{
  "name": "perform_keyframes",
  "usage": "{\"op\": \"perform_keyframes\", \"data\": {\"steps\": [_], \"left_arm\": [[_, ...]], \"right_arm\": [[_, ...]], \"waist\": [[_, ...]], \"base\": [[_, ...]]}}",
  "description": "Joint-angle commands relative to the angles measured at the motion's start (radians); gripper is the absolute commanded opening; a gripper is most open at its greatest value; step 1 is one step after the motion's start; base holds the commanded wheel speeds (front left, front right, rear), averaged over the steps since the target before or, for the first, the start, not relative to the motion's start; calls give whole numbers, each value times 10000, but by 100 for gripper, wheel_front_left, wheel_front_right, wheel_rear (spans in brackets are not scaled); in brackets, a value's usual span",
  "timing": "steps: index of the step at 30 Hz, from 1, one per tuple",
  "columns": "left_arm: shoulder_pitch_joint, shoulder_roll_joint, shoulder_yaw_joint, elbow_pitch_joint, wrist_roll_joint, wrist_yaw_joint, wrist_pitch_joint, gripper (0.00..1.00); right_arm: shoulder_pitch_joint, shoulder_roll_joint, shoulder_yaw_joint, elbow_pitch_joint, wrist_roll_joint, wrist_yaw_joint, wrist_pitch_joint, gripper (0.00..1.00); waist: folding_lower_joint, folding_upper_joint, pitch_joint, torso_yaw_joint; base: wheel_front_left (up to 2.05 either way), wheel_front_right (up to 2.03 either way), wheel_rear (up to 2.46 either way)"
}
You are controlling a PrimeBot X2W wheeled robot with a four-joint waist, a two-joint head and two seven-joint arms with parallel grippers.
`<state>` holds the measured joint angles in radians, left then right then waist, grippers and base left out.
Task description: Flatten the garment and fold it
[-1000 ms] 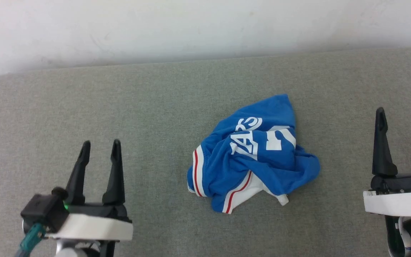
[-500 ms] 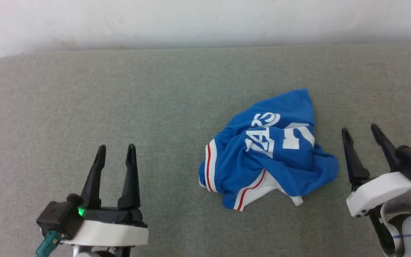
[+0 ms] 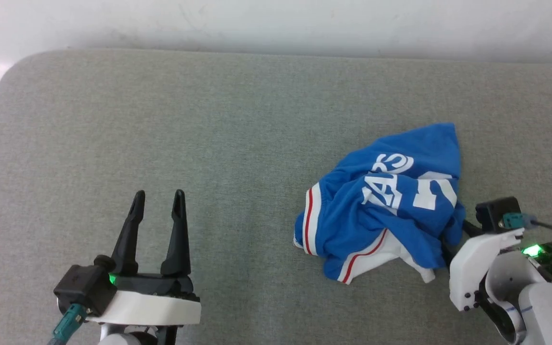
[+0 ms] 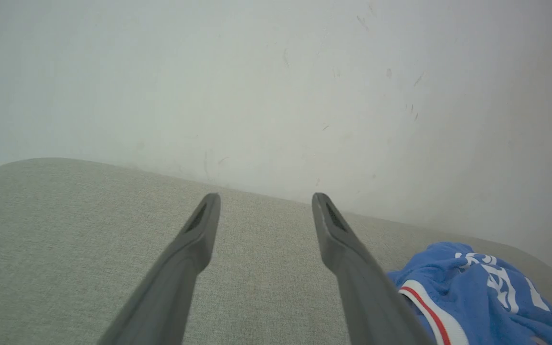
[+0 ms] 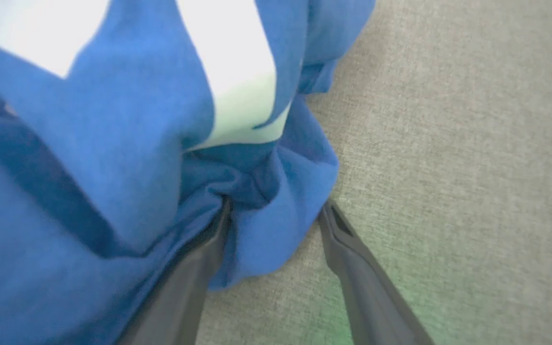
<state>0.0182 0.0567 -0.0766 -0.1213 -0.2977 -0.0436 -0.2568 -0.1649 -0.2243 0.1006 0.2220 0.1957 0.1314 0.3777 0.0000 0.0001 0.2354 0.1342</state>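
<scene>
Shirt (image 3: 386, 206): nearest blue fold sits between the spread fingers of the right gripper (image 5: 277, 206), not pinched yet, so that arm is the near one. The heap extends away from it across the grey cushion (image 3: 185, 120), crumpled, lettering creased, no clear long axis. Left gripper (image 3: 159, 194), spread and empty, sits well apart beyond the striped trim.

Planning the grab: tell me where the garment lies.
Head view: the garment lies crumpled right of centre on the grey surface, its edge between the fingers of the right tool.
</scene>
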Motion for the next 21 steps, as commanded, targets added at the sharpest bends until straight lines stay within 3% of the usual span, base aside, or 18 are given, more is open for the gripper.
{"op": "perform_keyframes", "data": {"steps": [1,7,13,17,21], "left_arm": [[29,-47,39,18,46,-84,-49,100],[196,-60,100,-28,-8,-30,-49,100],[210,-62,135,-89,-22,98,-49,100],[181,-63,218,-114,-1,154,-49,100],[183,-63,198,-147,15,204,-49,100]], "right_arm": [[102,80,90,273,-9,-7,240,4],[-311,-18,-40,-448,-175,-7,853,0],[-1370,-1267,-179,-2651,-152,-7,860,0],[-2074,-1868,-798,-3969,-154,-7,1053,0],[-1710,-2091,-2002,-4425,-350,-7,1509,0]], "waist": [[0,-1,-55,48],[0,-1,-230,-181],[0,-1,-265,-712],[0,-1,-233,-985],[0,-1,-171,-1060]], "base": [[0,0,0],[0,0,0],[0,0,0],[0,0,0],[0,0,0]]}}
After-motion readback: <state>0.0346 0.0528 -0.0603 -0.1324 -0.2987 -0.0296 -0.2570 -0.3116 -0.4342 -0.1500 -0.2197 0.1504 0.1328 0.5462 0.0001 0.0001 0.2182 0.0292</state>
